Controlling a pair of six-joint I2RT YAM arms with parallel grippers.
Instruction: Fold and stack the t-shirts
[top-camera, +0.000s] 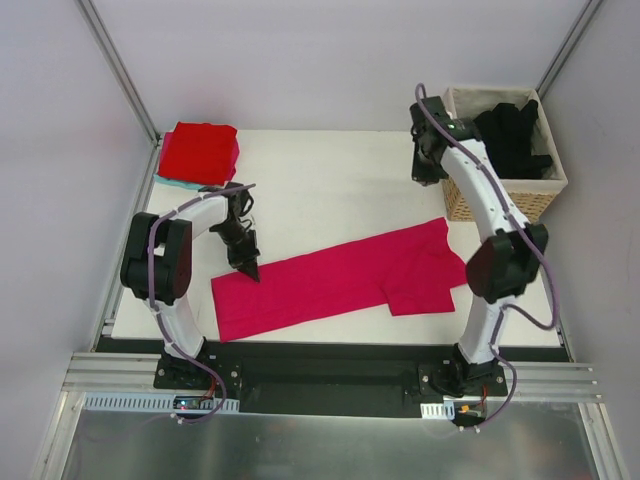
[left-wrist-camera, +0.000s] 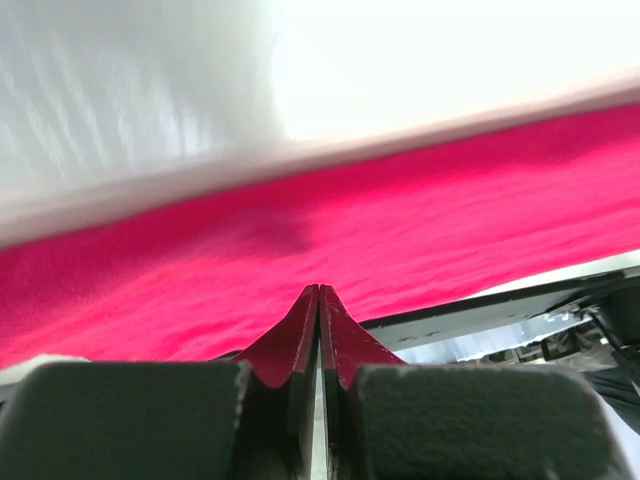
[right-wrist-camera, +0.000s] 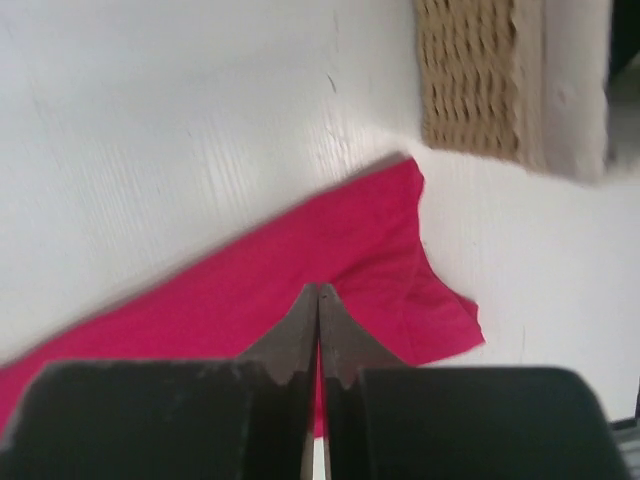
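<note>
A magenta-pink t-shirt (top-camera: 330, 280) lies flat as a long folded strip across the front of the table, one sleeve (top-camera: 425, 290) sticking out at its right end. My left gripper (top-camera: 249, 270) is shut, its tips low at the strip's upper left corner. In the left wrist view the shut left gripper (left-wrist-camera: 319, 288) points at the pink cloth (left-wrist-camera: 400, 230), with nothing seen between the jaws. My right gripper (top-camera: 427, 172) hangs shut and empty above the table beside the basket. The right wrist view shows that gripper (right-wrist-camera: 318, 287) high over the sleeve end (right-wrist-camera: 380, 270). A folded red t-shirt (top-camera: 200, 150) rests at the back left.
A wicker basket (top-camera: 505, 190) stands at the back right with black t-shirts (top-camera: 512, 135) in it; its corner (right-wrist-camera: 480, 80) shows in the right wrist view. A teal cloth edge (top-camera: 175, 184) peeks out under the red shirt. Frame posts rise at both back corners.
</note>
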